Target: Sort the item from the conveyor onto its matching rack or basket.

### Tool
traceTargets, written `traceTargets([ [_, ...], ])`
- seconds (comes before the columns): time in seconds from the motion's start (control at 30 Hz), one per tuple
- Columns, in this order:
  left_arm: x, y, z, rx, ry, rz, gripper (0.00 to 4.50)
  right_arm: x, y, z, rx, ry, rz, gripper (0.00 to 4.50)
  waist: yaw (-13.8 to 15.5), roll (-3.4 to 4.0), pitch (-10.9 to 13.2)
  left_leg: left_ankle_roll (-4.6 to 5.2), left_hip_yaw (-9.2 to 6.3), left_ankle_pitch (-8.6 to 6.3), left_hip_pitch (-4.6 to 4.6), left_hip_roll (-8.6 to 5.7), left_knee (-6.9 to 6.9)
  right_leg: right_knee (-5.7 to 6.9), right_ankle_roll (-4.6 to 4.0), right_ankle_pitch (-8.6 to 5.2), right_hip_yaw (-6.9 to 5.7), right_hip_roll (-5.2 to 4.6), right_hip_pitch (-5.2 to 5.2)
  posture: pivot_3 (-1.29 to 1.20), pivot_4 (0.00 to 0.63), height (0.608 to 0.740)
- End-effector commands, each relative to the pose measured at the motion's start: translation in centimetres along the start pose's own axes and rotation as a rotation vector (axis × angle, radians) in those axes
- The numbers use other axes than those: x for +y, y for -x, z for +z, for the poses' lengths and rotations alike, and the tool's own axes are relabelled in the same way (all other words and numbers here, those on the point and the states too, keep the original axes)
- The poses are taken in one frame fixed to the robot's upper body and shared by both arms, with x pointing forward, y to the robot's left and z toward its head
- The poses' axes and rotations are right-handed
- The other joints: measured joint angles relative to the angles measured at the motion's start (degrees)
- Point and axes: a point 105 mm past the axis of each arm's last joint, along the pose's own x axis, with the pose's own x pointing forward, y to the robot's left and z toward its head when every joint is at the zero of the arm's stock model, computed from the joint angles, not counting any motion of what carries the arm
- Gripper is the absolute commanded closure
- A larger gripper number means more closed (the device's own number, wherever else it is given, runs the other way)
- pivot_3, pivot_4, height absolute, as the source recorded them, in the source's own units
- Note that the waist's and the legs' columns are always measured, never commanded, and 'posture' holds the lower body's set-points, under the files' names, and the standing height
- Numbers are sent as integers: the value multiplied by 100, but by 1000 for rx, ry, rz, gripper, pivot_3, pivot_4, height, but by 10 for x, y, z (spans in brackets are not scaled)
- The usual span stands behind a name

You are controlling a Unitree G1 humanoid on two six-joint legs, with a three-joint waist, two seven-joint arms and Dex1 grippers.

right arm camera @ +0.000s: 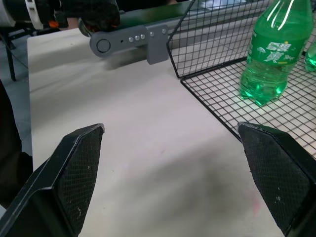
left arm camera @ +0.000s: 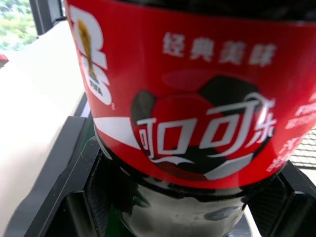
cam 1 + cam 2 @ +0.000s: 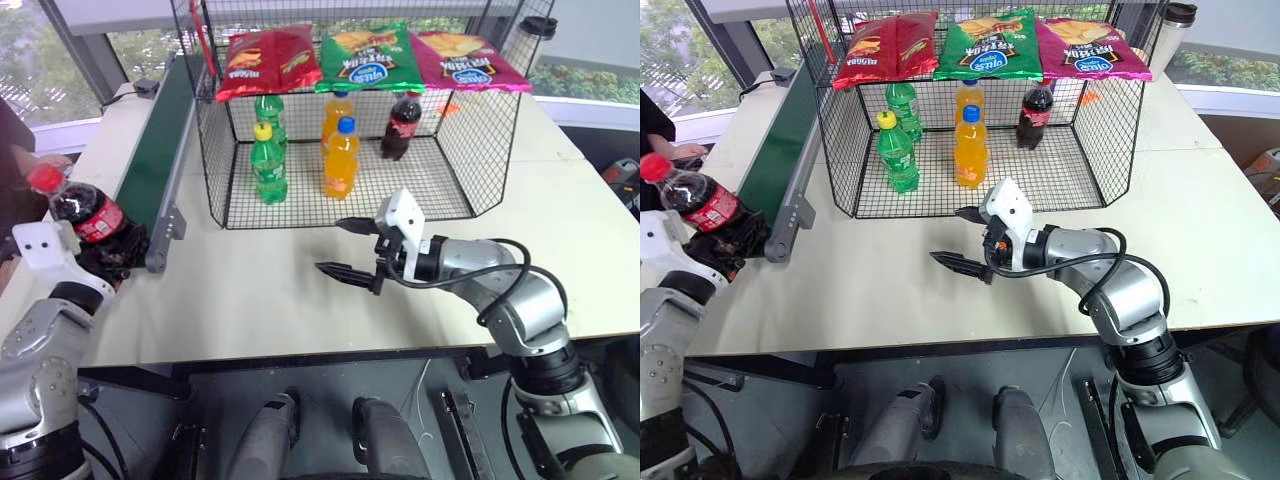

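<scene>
Two pincers in play. Far left: left pincer clamped on the cola bottle, fingers pressed onto the lower body just under the red label. Bottle is tilted, red cap leaning away to the left, held at the near end of the conveyor; can't tell if its base touches the frame or the desk. Left wrist view: label and dark liquid right up against the camera, black fingers on either side of the bottle.

Conveyor runs along the left edge of the desk, just beside the wire cage.

Cage floor, left to right: two green soda bottles, two orange soda bottles, one more cola bottle, all upright. Three snack bags on the cage top: red, green, magenta.

Right of centre: right pincer spread wide, nothing in it, hovering over bare desk in front of the cage opening, pointing left toward the conveyor. Right wrist view: both fingers well apart, near green bottle standing on the cage floor beyond them.
</scene>
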Motion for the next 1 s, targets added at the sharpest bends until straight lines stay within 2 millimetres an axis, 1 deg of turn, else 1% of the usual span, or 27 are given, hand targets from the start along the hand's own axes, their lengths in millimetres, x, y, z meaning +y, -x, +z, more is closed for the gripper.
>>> traceTargets([
  [0.03,-17,0,46,-124,-35,-101,1553,1,4,19,-46,48,7,0,-4,-3,1,0,-1,0,-1,0,0,0,0,0,-1,0,0,0,150,738],
  [0.17,-36,-6,59,-110,-71,-229,1553,2,5,27,-59,58,23,0,-20,-3,2,0,1,0,0,0,0,1,-1,0,-1,2,-2,0,150,738],
  [0.2,-43,-8,59,-95,-81,-279,1553,1,6,30,-63,60,25,0,-22,-3,2,0,1,0,0,0,0,1,-1,1,-1,2,-2,0,150,738],
  [0.27,-65,-11,55,-49,-115,-410,1553,1,6,37,-81,58,32,0,-23,-3,2,0,4,0,1,0,-1,1,-1,0,0,1,-2,0,150,738],
  [0.33,-88,-14,46,11,-172,-545,1553,-1,6,42,-97,62,35,0,-8,-3,2,0,3,0,0,0,-1,1,-1,1,-1,1,-2,0,150,738],
  [0.4,-101,-16,38,48,-217,-624,1553,-3,7,44,-100,67,36,0,-11,-3,2,0,4,0,0,0,0,0,-1,1,-1,1,0,0,150,738],
  [0.5,-137,-18,19,95,-294,-815,1553,-5,8,50,-103,81,45,0,-19,-2,2,0,10,0,-1,0,-1,-1,-2,1,2,-1,-1,0,150,738],
  [0.57,-154,-19,6,114,-344,-888,1553,-6,9,52,-101,88,47,0,-19,-2,3,0,10,0,-1,0,-2,-1,-2,1,2,-1,-3,0,150,738],
  [0.7,-186,-18,-12,106,-391,-1028,1553,-7,8,54,-100,87,45,0,-31,-2,3,1,11,0,-2,0,-2,-1,-3,2,3,-2,-4,0,150,738],
  [0.9,-215,-13,-31,91,-439,-1160,1553,-7,7,64,-119,88,47,0,-23,-1,3,1,10,-1,-2,4,-3,1,-3,2,3,0,-6,0,150,738],
  [1.0,-222,-12,-36,80,-451,-1188,1553,-6,6,68,-132,85,46,0,-20,-1,3,2,10,0,-2,3,-2,1,-2,2,3,0,-6,0,150,738],
])
